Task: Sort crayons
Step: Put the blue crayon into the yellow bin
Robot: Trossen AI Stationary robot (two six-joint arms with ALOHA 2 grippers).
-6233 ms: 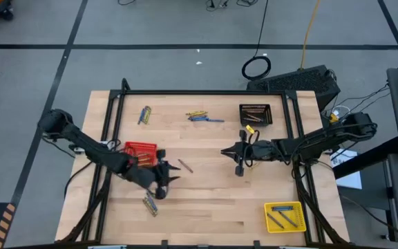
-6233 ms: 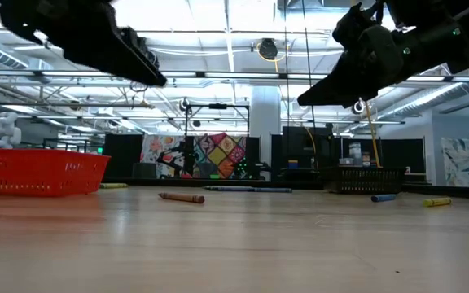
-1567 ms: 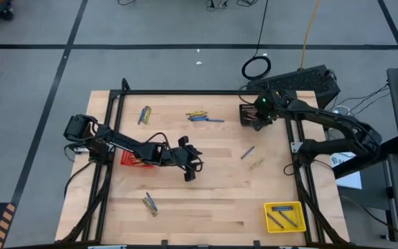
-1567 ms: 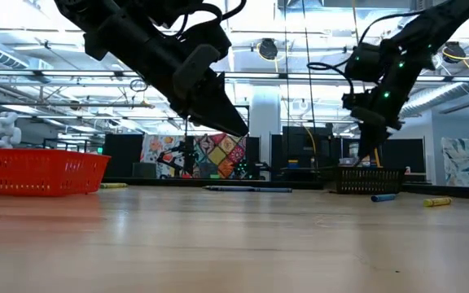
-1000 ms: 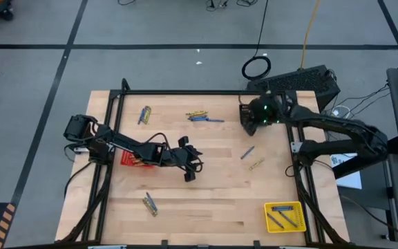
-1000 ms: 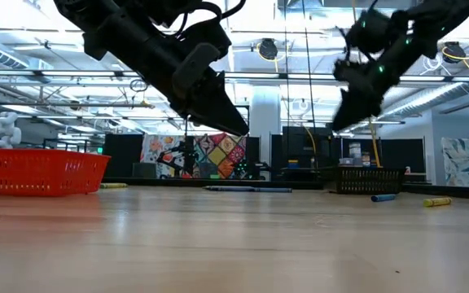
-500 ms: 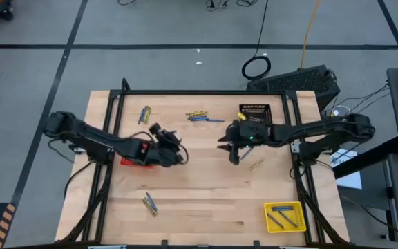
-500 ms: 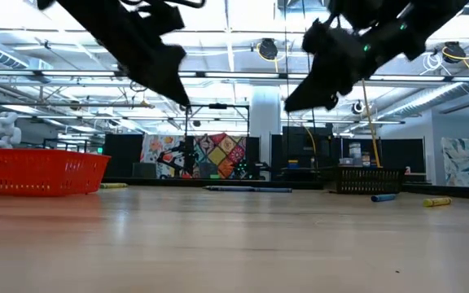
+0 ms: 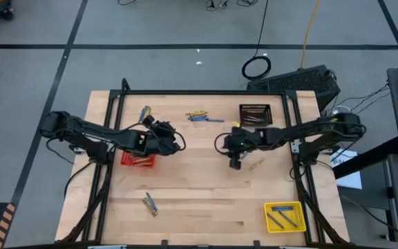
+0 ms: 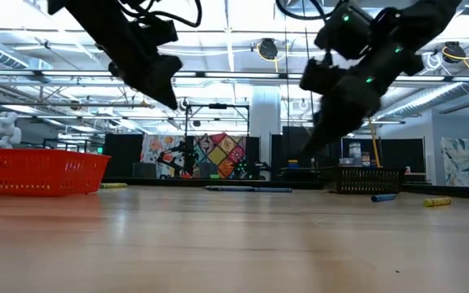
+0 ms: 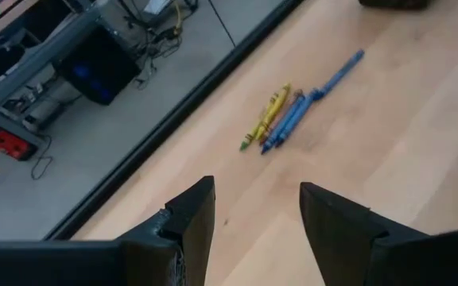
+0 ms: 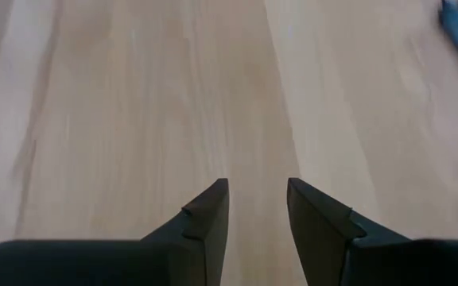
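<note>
The crayons lie in several small groups on the wooden counter. One group of yellow and blue crayons is at the far middle of the counter; in the left wrist view these same crayons lie side by side, touching each other, ahead of the left claw. Another pair of crayons lies at the far left, just beside the left claw as seen from above. A third pair lies near the front left, well apart from both claws. One yellow crayon lies just to the right of the right claw.

The left claw hangs above the counter near the red basket, released, with nothing between its fingers. The right claw hangs over bare wood in the middle of the counter, its fingers apart and empty.

The black basket stands at the far right, and the yellow basket with blue crayons inside stands at the near right corner.
</note>
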